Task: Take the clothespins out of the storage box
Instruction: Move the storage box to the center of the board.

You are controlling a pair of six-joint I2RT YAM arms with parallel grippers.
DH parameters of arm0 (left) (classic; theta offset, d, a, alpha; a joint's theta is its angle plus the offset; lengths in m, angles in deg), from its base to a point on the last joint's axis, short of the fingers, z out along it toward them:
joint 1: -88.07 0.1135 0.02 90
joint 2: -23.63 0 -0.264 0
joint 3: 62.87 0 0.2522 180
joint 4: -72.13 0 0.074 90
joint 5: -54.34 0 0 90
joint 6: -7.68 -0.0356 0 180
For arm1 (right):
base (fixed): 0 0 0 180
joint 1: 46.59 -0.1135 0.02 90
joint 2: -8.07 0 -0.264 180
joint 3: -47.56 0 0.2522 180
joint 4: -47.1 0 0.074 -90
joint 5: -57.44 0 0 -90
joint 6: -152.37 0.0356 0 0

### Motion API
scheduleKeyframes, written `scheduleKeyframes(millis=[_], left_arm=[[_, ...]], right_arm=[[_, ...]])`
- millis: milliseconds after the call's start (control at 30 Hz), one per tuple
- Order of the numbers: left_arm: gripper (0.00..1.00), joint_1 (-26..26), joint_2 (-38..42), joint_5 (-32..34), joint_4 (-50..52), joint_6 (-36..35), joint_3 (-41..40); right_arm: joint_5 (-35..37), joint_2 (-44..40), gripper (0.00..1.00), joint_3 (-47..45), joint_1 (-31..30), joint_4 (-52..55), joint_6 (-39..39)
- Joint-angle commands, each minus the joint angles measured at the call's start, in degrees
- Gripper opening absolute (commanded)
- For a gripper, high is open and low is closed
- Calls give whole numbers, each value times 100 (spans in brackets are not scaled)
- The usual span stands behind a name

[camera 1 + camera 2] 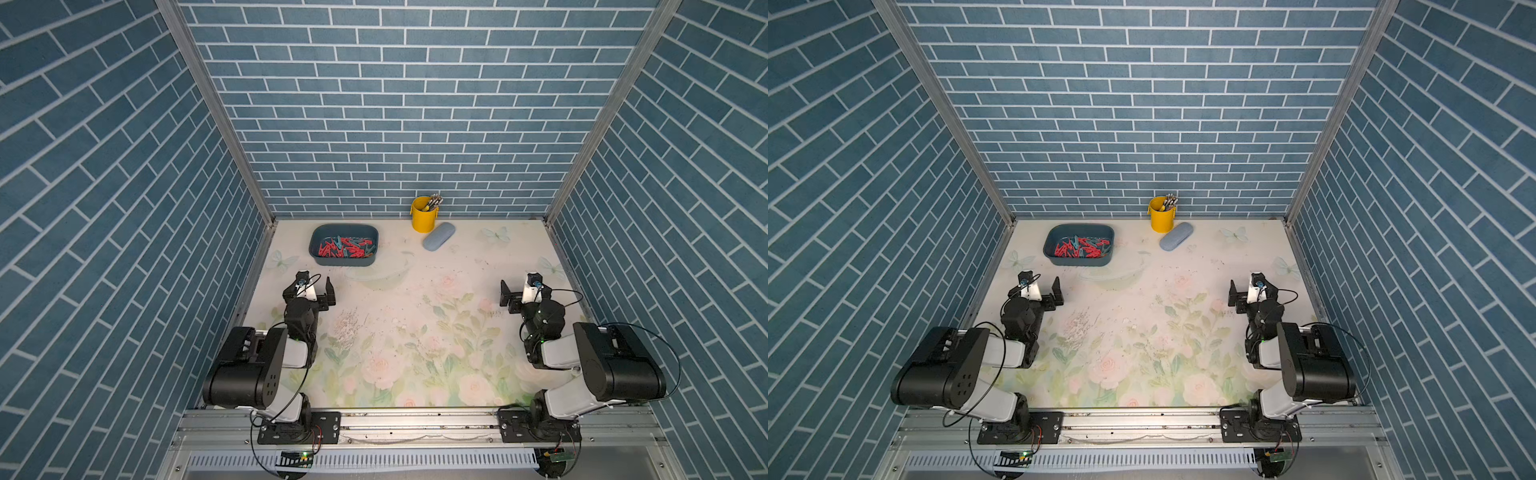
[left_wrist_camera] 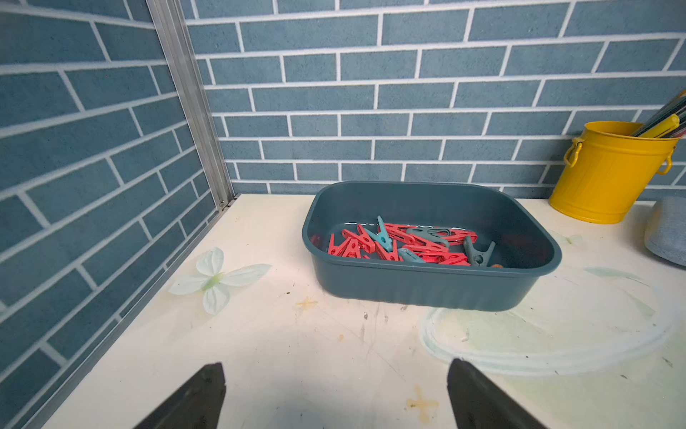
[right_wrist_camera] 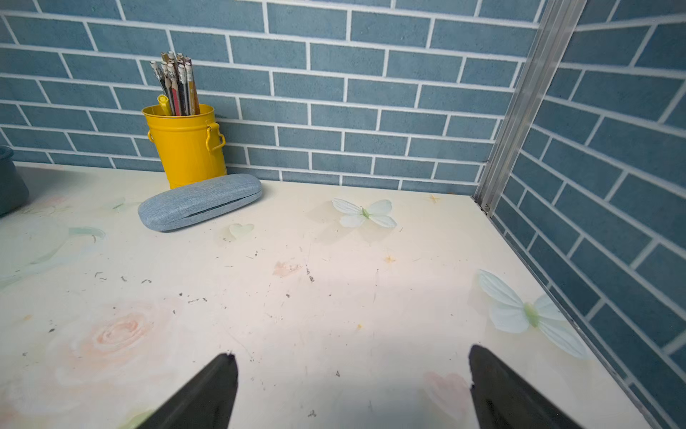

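Observation:
The dark teal storage box (image 1: 345, 261) (image 1: 1077, 262) stands at the back left of the table, near the left wall. Inside lies a loose pile of clothespins (image 1: 345, 247) (image 1: 1081, 247), mostly red, with a few teal and grey-blue. In the left wrist view the storage box (image 2: 427, 288) sits ahead of my left gripper (image 2: 336, 367), with the clothespins (image 2: 401, 243) on its floor. My left gripper (image 1: 311, 291) hovers open and empty a short way in front of the box. My right gripper (image 1: 524, 293) (image 3: 352, 354) is open and empty over bare table on the right side.
A yellow bucket (image 1: 424, 216) (image 3: 189, 148) holding pencils stands against the back wall. A light blue oblong case (image 1: 438, 242) (image 3: 200, 202) lies just in front of it. Blue brick walls close the table on the left, back and right.

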Motion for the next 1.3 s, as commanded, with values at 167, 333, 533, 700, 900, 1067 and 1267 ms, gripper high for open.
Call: scheduleKeyframes(millis=[167, 333, 533, 700, 900, 1067, 1267], left_arm=[[99, 42, 22, 46, -45, -9, 60], [100, 46, 28, 43, -32, -3, 54], [100, 44, 19, 37, -30, -3, 58], [99, 50, 12, 28, -24, -3, 67], [100, 59, 332, 142, 828, 44, 394], [100, 59, 1058, 826, 3485, 584, 1786], [100, 59, 1558, 903, 5714, 2079, 3219]], right_arm=[[-50, 26, 99, 82, 8, -23, -35], [-50, 28, 99, 83, 1, -19, -35], [-50, 26, 99, 82, 8, -23, -35], [-50, 35, 99, 86, 8, -19, -34], [147, -70, 99, -39, -1, -211, 39], [922, -1229, 99, -150, -1, 596, 261], [1456, -2504, 99, 922, 9, 3630, 1939]])
